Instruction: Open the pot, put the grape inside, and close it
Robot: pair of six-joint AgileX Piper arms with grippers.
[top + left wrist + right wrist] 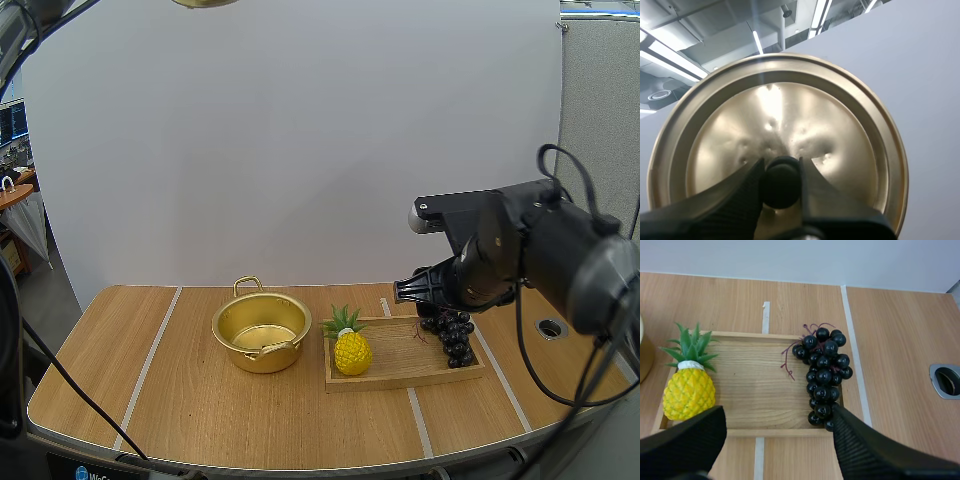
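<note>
Your right gripper (779, 412) hangs open over the wooden tray (755, 385), fingers wide apart. The grapes (823, 375) lie below it on the tray's right side, and the bunch's near end runs under the right finger. A pineapple (688, 392) sits at the tray's left end. The pot (265, 360) stands lidless on the table (180, 400), left of the tray. Your left gripper (781, 182) is pinching the lid (790, 115) by its knob (781, 192), held up high.

Wooden table (200, 400) with pale stripes, plain white wall (300, 150) behind, grey partition (600, 100) at right
</note>
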